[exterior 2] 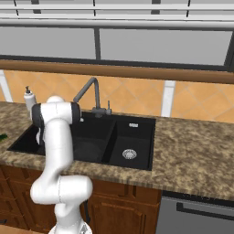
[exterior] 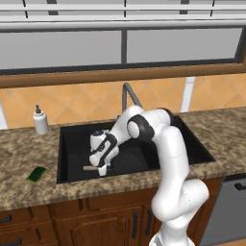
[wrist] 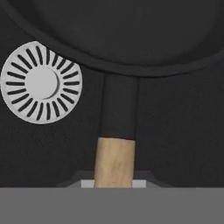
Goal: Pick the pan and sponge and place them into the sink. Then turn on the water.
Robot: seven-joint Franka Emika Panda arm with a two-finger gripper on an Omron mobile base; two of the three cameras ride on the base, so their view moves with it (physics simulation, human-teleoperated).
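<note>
The black pan (wrist: 118, 30) lies low in the wide basin of the black sink (exterior: 72, 137), right beside the round silver drain (wrist: 41, 82). Its tan wooden handle (wrist: 114, 162) runs back between my fingertips. My gripper (wrist: 113, 183) is shut on that handle; from the left base view the gripper (exterior: 102, 169) is down inside the basin, with the handle's end (exterior: 90, 167) poking out to its left. The green sponge (exterior: 36, 174) lies flat on the counter left of the sink. The grey faucet (exterior: 126, 93) rises behind the basin, and no stream runs from it.
A white soap dispenser (exterior: 40, 121) stands on the counter at the sink's back left corner. The narrow basin with its own drain (exterior 2: 129, 154) lies right of the wide one. Speckled granite counter (exterior 2: 192, 146) stretches to the right, above a dishwasher front (exterior 2: 196, 215).
</note>
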